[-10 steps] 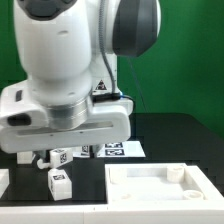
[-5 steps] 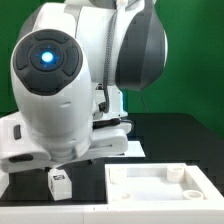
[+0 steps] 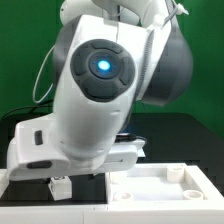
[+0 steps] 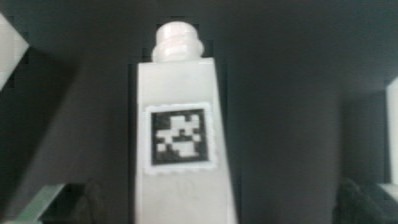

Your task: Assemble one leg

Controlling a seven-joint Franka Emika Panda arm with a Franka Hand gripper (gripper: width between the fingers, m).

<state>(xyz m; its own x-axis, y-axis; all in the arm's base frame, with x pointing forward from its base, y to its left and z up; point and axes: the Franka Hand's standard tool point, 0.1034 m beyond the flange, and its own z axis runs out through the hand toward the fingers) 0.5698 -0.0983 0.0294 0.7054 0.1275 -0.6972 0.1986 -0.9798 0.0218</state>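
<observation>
1. Leg (image 4: 178,150): white rect. block, fills centre of wrist view, very close to cam. Square b/w tag (image 4: 178,135) on the upward face, threaded peg (image 4: 175,40) at the far end. Long axis runs straight away along the wrist's line, so the leg lies directly under/ahead of the gripper, not off to a side.
2. Gripper: fingers apart, not clamped on the leg.
3. Table (image 4: 71,110): dark, beneath the leg.
4. Block (image 3: 60,186): small, tagged, ext. view, on the table just below the arm's hand. Prob. the same leg, unconfirmed.
5. Panel (image 3: 150,195): large, white, rimmed, toward ext. view's right, apart from the block.
6. Arm (image 3: 100,90): hides mid-scene.
</observation>
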